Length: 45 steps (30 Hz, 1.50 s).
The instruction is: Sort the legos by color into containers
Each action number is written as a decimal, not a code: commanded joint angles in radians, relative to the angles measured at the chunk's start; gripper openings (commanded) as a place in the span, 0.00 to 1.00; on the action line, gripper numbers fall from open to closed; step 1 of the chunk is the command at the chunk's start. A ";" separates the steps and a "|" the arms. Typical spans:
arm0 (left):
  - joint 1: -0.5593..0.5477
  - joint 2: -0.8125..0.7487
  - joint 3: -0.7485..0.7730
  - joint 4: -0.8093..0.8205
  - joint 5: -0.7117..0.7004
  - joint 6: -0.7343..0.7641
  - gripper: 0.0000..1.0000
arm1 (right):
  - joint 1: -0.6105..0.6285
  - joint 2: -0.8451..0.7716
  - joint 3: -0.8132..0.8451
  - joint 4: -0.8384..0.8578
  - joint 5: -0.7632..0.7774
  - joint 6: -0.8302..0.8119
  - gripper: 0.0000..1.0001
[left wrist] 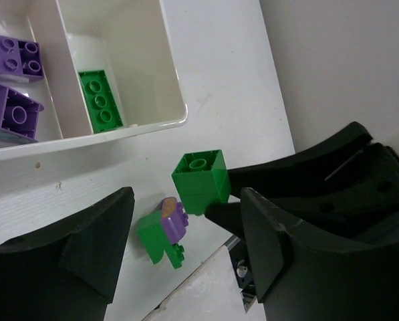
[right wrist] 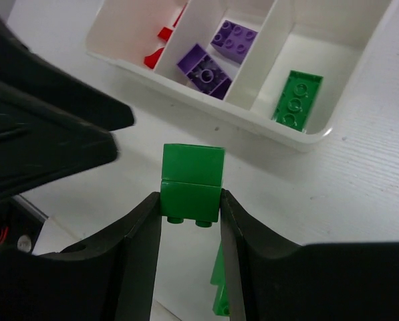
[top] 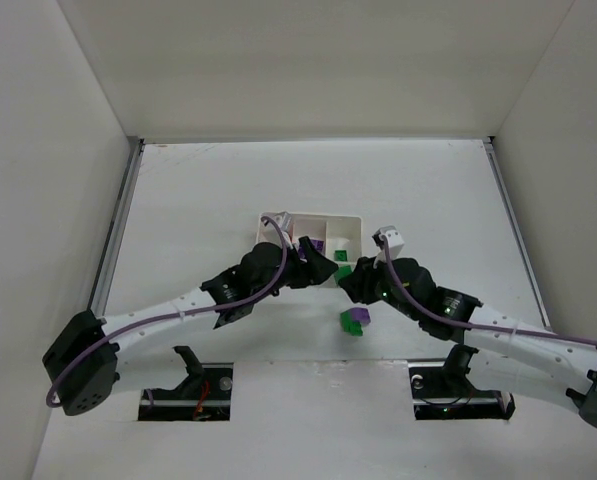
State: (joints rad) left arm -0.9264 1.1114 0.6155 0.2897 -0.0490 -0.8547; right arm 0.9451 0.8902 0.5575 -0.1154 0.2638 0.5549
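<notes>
Right jaws are clamped snug on a green block [right wrist: 192, 180], which looks like two bricks stacked. In the top view it sits at roughly 4 o'clock from the tray's middle, just off the near wall. It's held well above the surface [top: 198, 200]. Left jaws are spread wide with nothing in them, moving by the tray's near edge at about 9 o'clock from the block. The tray itself is already sorted: red legos [right wrist: 160, 43] are in the left compartment, purple bricks [right wrist: 204, 70] are in the middle, and a flat green brick [right wrist: 296, 100] is lying in the right one. There's also a loose green-and-purple piece [left wrist: 164, 231] on the surface, near the held block at about 6 o'clock from it and outside the tray.
</notes>
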 commanded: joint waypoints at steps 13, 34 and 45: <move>-0.028 0.105 0.072 0.065 0.029 -0.046 0.54 | 0.034 0.023 0.050 0.148 -0.106 -0.062 0.25; 0.054 0.054 0.026 0.068 0.031 -0.076 0.14 | 0.007 0.000 -0.002 0.164 -0.124 -0.047 0.23; 0.129 0.011 -0.020 0.066 -0.029 -0.086 0.12 | 0.007 -0.023 -0.002 0.158 -0.124 -0.047 0.23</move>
State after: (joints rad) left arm -0.8642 1.1576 0.6209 0.3557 0.0528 -0.9550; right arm 0.9558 0.9035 0.5571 0.0624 0.1417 0.5087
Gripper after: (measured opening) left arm 0.348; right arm 0.425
